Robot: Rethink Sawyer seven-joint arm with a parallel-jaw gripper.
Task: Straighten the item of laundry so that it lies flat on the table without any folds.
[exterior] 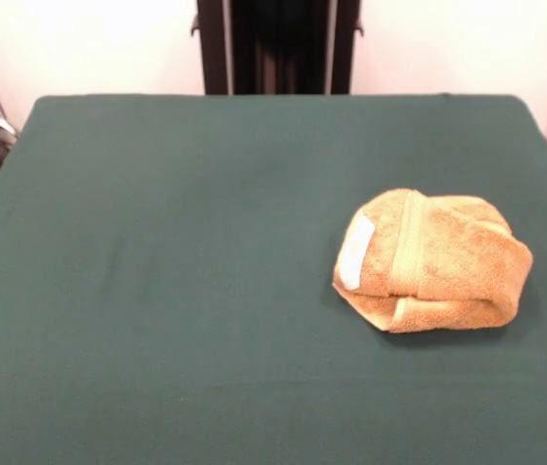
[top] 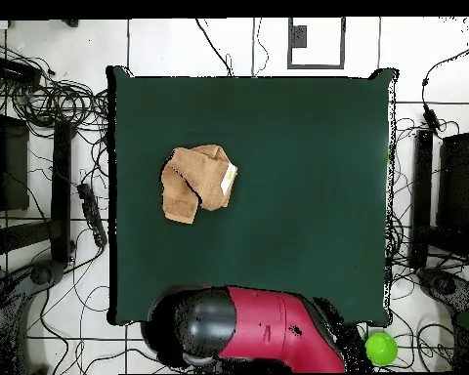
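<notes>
The golden-orange terry towel (exterior: 431,262) lies bundled and folded over itself on the right half of the dark green table (exterior: 176,262) in the front view. Its woven border band runs across the top and its white label (exterior: 355,250) faces left. In the overhead view the towel (top: 196,182) sits in the table's upper left part (top: 307,195). The gripper shows only in the overhead view. The black gripper and the arm's red body (top: 248,330) lie drawn back over the table's bottom edge in the overhead view.
The robot's black pedestal (exterior: 278,46) stands behind the table's far edge. Cables and black equipment (top: 43,176) crowd the floor on both sides of the table. A green ball-like object (top: 380,348) lies on the floor beside the robot's base.
</notes>
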